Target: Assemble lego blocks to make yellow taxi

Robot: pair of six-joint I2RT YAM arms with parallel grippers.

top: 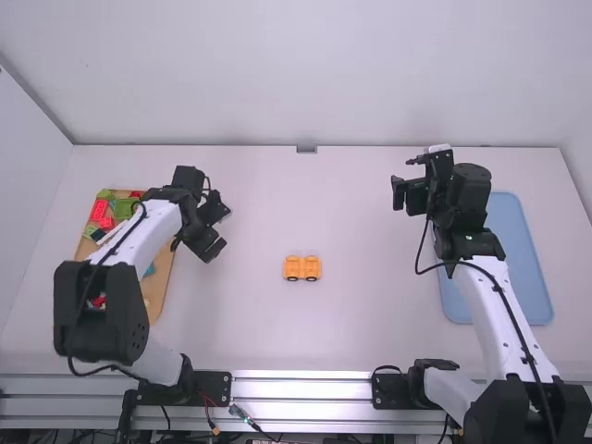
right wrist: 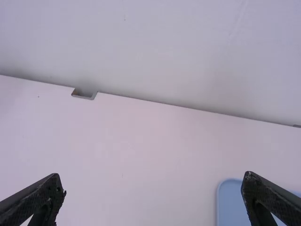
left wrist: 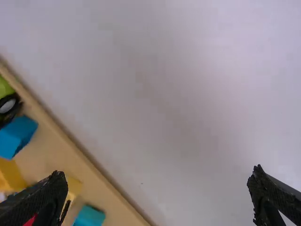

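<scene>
1. In the high view, see the yellow-orange toy car (top: 302, 268) on the bench (top: 370, 324), in the middle, well apart from both arms. See two chunky parts side by side on top, and two dark wheels (top: 292, 279) on the near side.
2. Also in the high view, see red blocks (top: 99, 209) and green blocks (top: 104, 194) on the wooden tray (top: 159, 287).
3. In the left wrist view, look closer at things on the same tray: a blue block (left wrist: 16, 135), a yellow block (left wrist: 74, 187), a teal block (left wrist: 89, 216) and a black wheel with a pale middle (left wrist: 7, 105).
4. In the right wrist view, see a corner of the blue tray (top: 518, 240) and, at the back edge of the bench, a little grey bracket (top: 306, 149). Find both in the high view too.
5. Left end effector (top: 222, 229): released, fingers wide apart, near the wooden tray.
6. Right end effector (top: 401, 185): released too, fingers wide apart, near the blue tray.
7. In the high view, find part of the wooden tray hidden under the left arm (top: 148, 225), and part of the blue tray's side hidden behind the right arm (top: 504, 305).
</scene>
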